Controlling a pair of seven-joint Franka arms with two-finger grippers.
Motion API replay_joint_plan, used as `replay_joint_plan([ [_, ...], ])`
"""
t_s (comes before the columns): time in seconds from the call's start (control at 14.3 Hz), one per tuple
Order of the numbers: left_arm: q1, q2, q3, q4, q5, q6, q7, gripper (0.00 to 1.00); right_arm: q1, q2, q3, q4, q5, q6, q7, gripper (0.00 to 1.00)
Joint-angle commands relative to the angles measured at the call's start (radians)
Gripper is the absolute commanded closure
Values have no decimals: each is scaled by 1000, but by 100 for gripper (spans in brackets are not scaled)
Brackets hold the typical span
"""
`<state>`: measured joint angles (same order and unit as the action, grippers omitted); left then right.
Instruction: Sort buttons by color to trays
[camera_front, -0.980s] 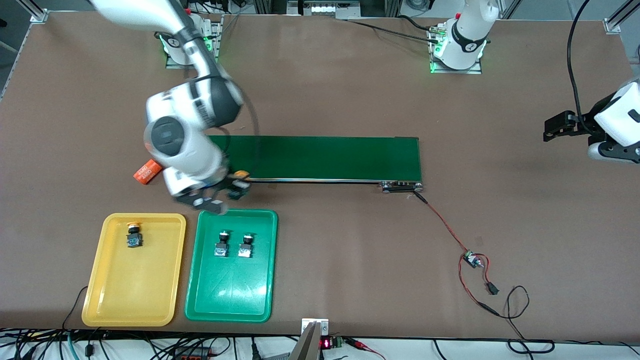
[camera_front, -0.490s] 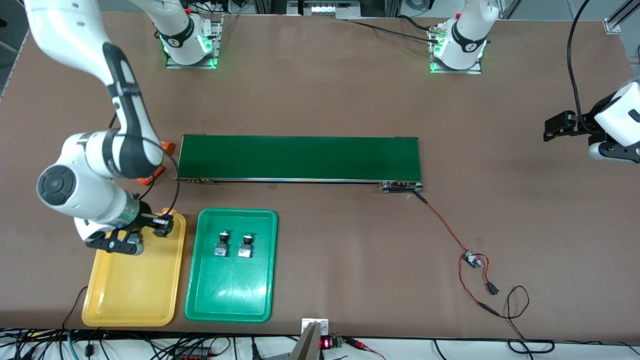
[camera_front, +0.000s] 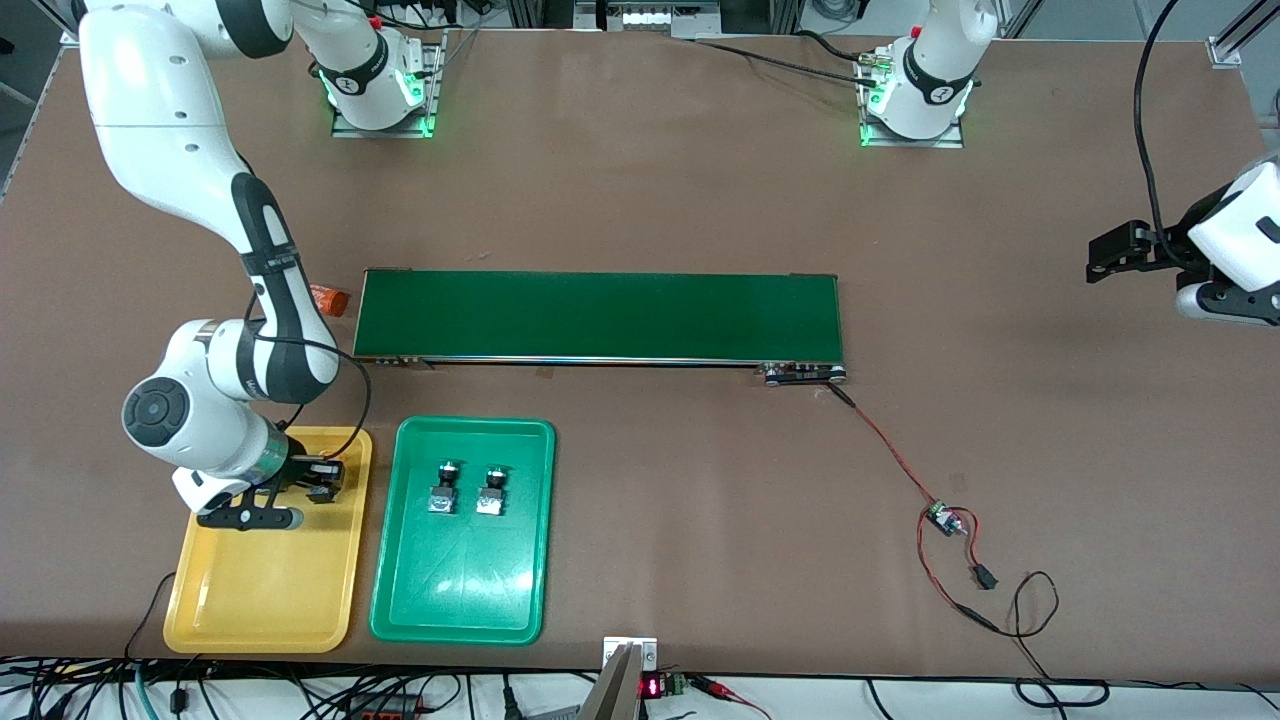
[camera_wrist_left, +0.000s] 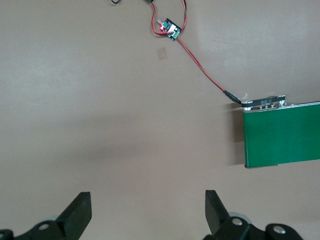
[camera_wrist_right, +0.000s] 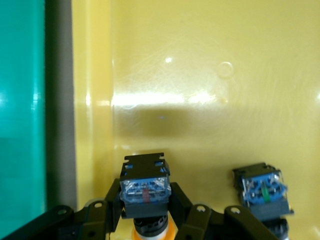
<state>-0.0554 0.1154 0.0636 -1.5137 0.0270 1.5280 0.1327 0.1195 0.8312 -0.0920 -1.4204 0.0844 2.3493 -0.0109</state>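
fingers of the right gripper (camera_wrist_right: 145, 220) clenched on a small push-button switch with black body and yellow-orange cap (camera_wrist_right: 145, 192); its clear blue-tinted terminal block faces the wrist camera, the orange cap shows as a sliver between the fingers. right gripper (camera_front: 318, 481) hangs over the shallow yellow plastic tray with rounded corners (camera_front: 262, 600), above the end of it that lies toward the belt. whether the held switch touches the tray floor: cannot tell.

just beside the right fingers, a second black-bodied switch (camera_wrist_right: 261, 192) lies in the yellow tray (camera_wrist_right: 210, 75); its cap is not visible in the right wrist view. in the front view the arm covers it.

on the side of the fingers toward the left arm's end of the table, the shallow green plastic tray of equal shape (camera_front: 463, 600) sits just beside the yellow one, apart by a thin strip of table. two black-bodied switches (camera_front: 443, 487) (camera_front: 491, 490) lie side by side in it, near each other, not touching; cap colour too small to tell.

long dark-green conveyor belt (camera_front: 600, 315) lies farther from the front camera than both trays. orange cylinder (camera_front: 328, 298) rests on the table at the belt's end toward the right arm, partly hidden by the right arm's link. red and black wire (camera_front: 890, 445) runs from the belt's other end to a small circuit board (camera_front: 940, 520).

left gripper (camera_wrist_left: 147, 212) waits with fingers spread wide, nothing between them, over bare brown table (camera_wrist_left: 100, 125) near the belt's end (camera_wrist_left: 282, 135), well apart from both trays.
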Motion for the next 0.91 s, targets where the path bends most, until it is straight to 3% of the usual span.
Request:
replay_joint_plan([
  [0.0,-4,9,-2,30,16,-23,1,0,-26,32,8,34,-11,15,-67,80],
  [0.07,-6,9,-4,30,14,-23,-1,0,-29,37,8,32,-9,21,-55,9],
  [0.14,-6,9,-4,30,14,-23,-1,0,-29,29,8,31,-5,16,-58,0],
  [0.28,-6,9,-4,30,14,-23,-1,0,-23,-27,9,6,1,-16,-54,0],
  [0.56,-6,9,-4,30,14,-23,2,0,-28,-254,8,-2,-2,-325,-26,0],
  [0.84,-6,9,-2,30,13,-22,7,0,-37,-395,-29,-2,-12,-513,-24,0],
])
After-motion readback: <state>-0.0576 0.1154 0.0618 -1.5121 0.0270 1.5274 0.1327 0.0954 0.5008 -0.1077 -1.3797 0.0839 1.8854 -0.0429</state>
